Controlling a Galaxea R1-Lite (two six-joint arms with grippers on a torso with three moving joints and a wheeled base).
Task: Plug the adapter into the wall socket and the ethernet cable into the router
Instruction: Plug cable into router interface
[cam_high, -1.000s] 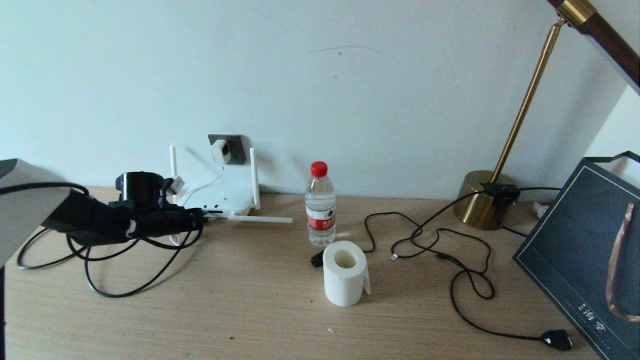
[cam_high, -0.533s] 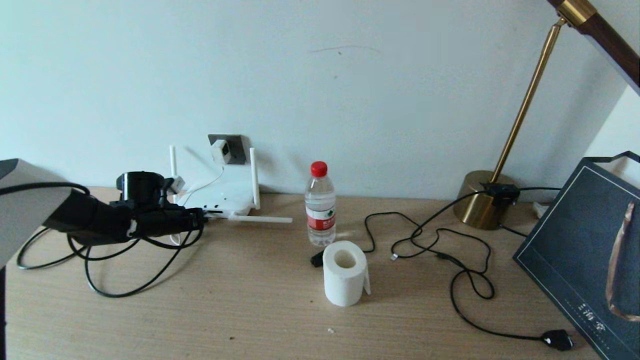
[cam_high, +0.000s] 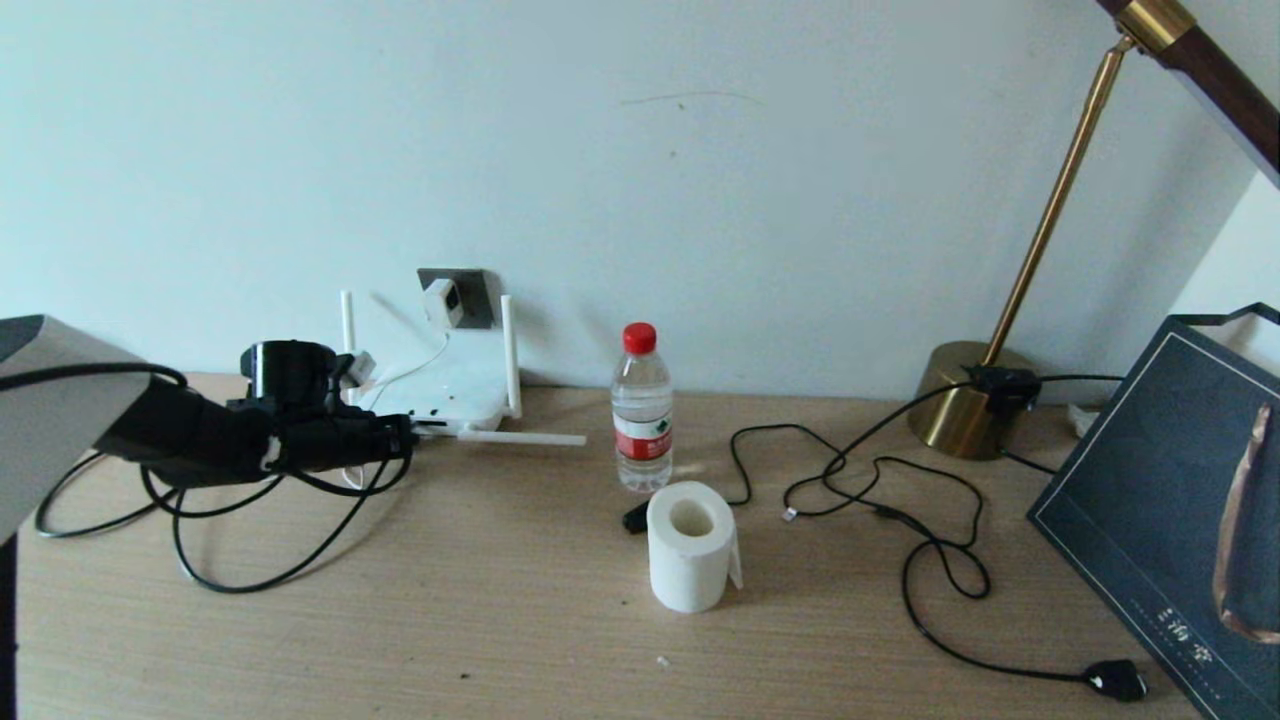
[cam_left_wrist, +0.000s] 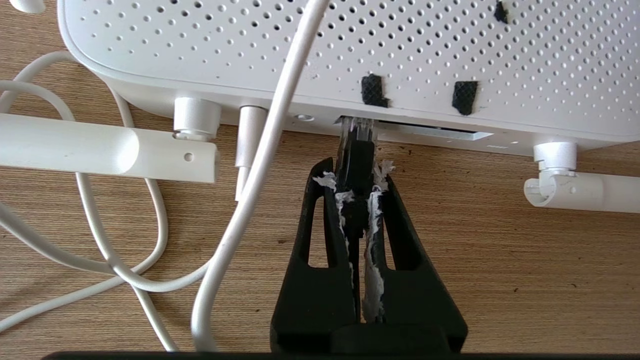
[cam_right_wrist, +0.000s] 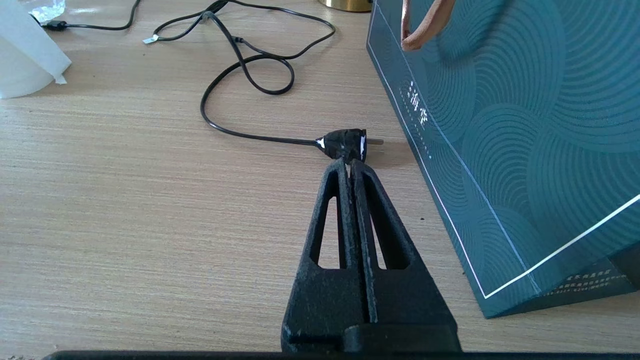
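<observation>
We see the left gripper (cam_left_wrist: 356, 187) low over the wooden table (cam_high: 500, 620), in front of the router (cam_high: 452, 395). Its fingers are pressed together on the plug of the ethernet cable (cam_left_wrist: 356, 150), and the clear tip of this plug is at the dark port opening (cam_left_wrist: 425, 131) on the router's edge; we cannot tell how deep it sits. In the head view the black cable (cam_high: 270, 575) makes loose loops on the table under the left arm.

The adapter (cam_high: 441, 300) sits on the wall socket (cam_high: 470, 296), behind the router, and its thin white cord (cam_left_wrist: 260, 165) hangs down across the router's top. Two antennas lie flat on the table, two others stand upright.

The right gripper (cam_right_wrist: 350, 167) does not show in the head view. In its wrist view it hangs above the table with the fingers closed on nothing, just beside a black plug (cam_right_wrist: 345, 143) and a dark blue bag (cam_right_wrist: 510, 125).

A water bottle (cam_high: 641, 420), a paper roll (cam_high: 689, 545) and a brass lamp (cam_high: 965, 400) stand to the right of the router.
</observation>
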